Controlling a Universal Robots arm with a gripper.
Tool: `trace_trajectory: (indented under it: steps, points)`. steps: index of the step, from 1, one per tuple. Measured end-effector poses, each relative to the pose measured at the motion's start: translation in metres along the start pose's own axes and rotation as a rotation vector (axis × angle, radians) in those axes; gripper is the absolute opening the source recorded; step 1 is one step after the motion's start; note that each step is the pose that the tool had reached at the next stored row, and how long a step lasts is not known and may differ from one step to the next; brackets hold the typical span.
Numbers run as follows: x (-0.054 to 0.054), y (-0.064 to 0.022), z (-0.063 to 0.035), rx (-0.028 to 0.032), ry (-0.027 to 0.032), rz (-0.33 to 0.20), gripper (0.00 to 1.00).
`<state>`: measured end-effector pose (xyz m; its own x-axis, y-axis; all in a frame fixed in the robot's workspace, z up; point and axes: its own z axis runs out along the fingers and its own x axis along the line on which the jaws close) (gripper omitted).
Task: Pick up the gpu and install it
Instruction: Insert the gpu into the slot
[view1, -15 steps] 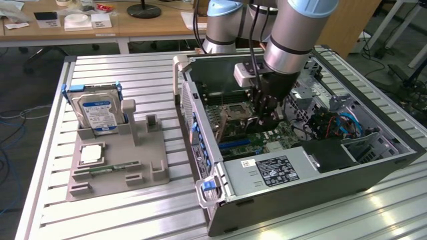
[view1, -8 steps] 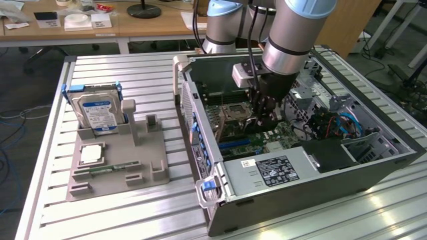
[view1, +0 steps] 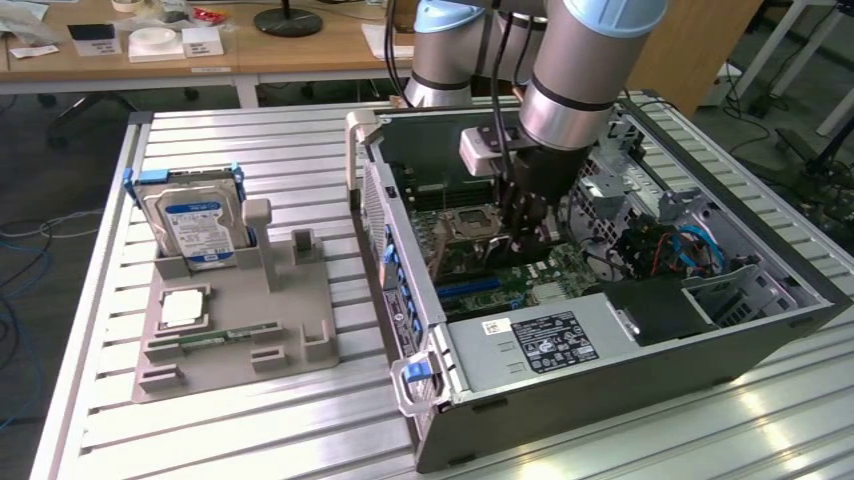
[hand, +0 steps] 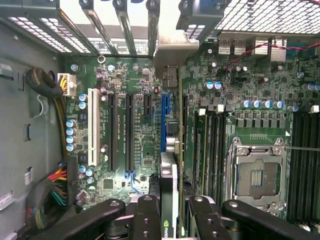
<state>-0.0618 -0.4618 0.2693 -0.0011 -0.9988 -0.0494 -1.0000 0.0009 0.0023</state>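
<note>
Inside the open computer case (view1: 627, 330), at 3 o'clock from the grey tray (view1: 287, 305) in the exterior view, I hold the gpu (hand: 169, 175) edge-on over the green board (hand: 135, 150), in line with the blue slot (hand: 165, 112). It is a thin dark card with a pale metal bracket (hand: 172, 50) at its far end. The hard drive (view1: 198, 225) on the tray wears a blue label; the white label (view1: 547, 340) on the power supply is unreadable. My gripper (hand: 171, 202) is clamped partway closed on the card's two faces.
</note>
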Motion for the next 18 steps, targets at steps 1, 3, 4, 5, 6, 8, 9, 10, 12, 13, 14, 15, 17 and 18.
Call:
trace_trajectory:
  steps: [1,3,4,5,6,8,9,10,12,13,14,15,17,18]
  points:
    - [0.0000,0.0001,0.0000,0.0000,0.0000,0.000,0.27]
    - [0.0000,0.0001,0.0000,0.0000,0.0000,0.000,0.27]
    - [0.0000,0.0004,0.0000,0.0000,0.0001,0.000,0.27]
    - [0.0000,0.0008,0.0000,0.0000,0.0000,0.000,0.27]
    - [0.0002,0.0012,0.0000,-0.0001,0.0001,0.000,0.27]
    - [0.0013,0.0012,-0.0001,-0.0001,0.0001,0.000,0.27]
    - [0.0019,0.0012,-0.0001,-0.0001,0.0001,0.000,0.27]
    - [0.0024,0.0013,-0.0001,-0.0001,0.0001,0.000,0.27]
    - [0.0031,0.0013,-0.0001,0.0000,0.0001,0.000,0.27]
    - [0.0031,0.0019,-0.0001,0.0001,0.0000,0.000,0.27]
    - [0.0031,0.0029,0.0001,0.0001,-0.0001,0.000,0.27]
    - [0.0032,0.0041,0.0001,0.0000,0.0001,0.000,0.27]
    - [0.0031,0.0060,0.0001,0.0000,0.0001,0.000,0.27]
    - [0.0031,0.0067,0.0002,0.0000,0.0001,0.000,0.27]
